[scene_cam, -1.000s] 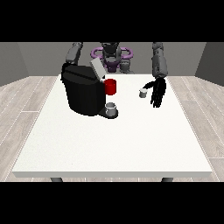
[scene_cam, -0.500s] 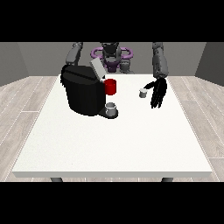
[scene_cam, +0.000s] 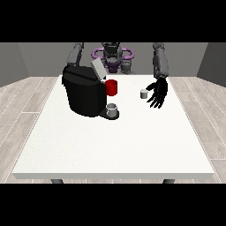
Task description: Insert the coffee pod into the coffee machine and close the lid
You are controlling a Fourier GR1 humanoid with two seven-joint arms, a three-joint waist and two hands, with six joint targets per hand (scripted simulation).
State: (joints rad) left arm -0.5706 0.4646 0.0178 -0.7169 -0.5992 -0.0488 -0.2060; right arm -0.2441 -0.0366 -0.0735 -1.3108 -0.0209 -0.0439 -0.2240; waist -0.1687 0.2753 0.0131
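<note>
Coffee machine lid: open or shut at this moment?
Open. The lid tilts up from the top of the black coffee machine, not lying flat.

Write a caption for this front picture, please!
Open hand beside the small coffee pod; coffee machine lid up.

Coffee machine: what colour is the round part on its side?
Red, seen in the front view.

White table on a wood-plank floor.
A red round part is on the coffee machine's side; a small grey cup sits nearer the camera. Grey walls rise behind, perhaps plain.
</note>
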